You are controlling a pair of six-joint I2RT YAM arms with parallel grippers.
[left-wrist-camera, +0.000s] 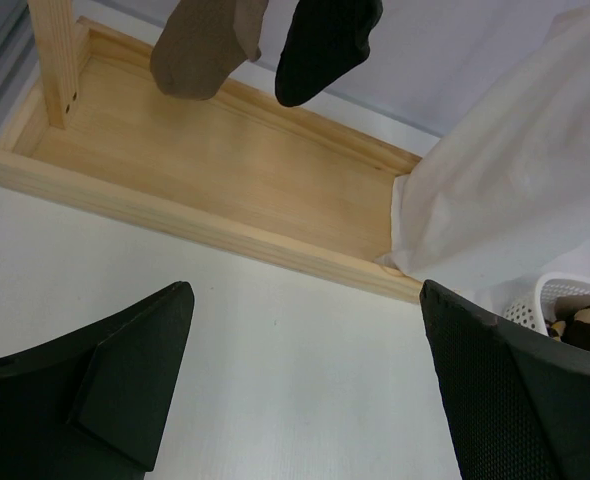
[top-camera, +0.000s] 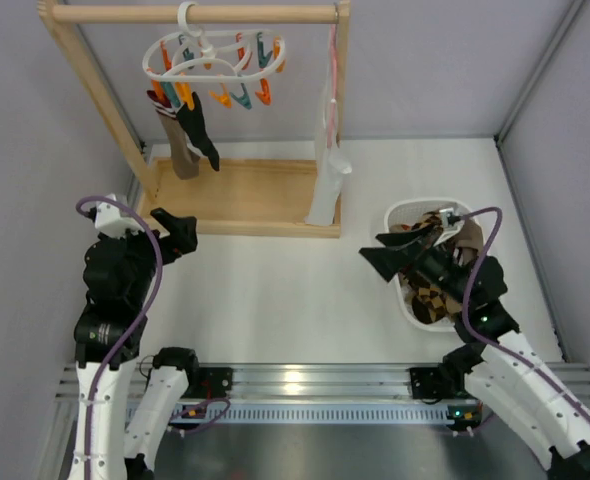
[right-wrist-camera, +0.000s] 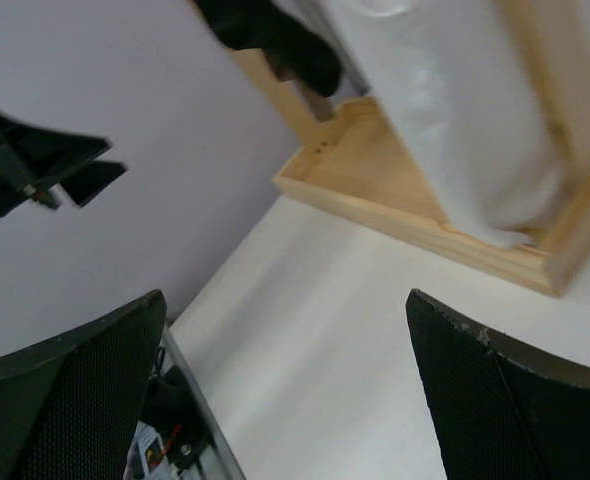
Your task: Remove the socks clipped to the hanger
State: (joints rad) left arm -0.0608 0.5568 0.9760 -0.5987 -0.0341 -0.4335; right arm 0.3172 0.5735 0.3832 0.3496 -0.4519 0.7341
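The white ring hanger [top-camera: 215, 55] with orange and teal clips hangs by its hook from the wooden rail. Two socks are clipped at its left side: a brown sock [top-camera: 182, 152] [left-wrist-camera: 203, 50] and a black sock [top-camera: 205, 140] [left-wrist-camera: 325, 45] [right-wrist-camera: 275, 35]. My left gripper [top-camera: 178, 228] [left-wrist-camera: 305, 380] is open and empty, well above the table just in front of the frame's base, below those socks. My right gripper [top-camera: 383, 250] [right-wrist-camera: 285, 390] is open and empty, beside the left rim of the white basket [top-camera: 403, 206]. Checked socks [top-camera: 430, 300] [left-wrist-camera: 585, 328] lie in the basket.
The wooden rail frame has a tray-like base [top-camera: 245, 195] [left-wrist-camera: 225, 170] and two posts. A white cloth [top-camera: 327, 185] [left-wrist-camera: 515, 190] [right-wrist-camera: 445, 110] with a pink strap hangs at the right post. Grey walls close in on the table at both sides and the back.
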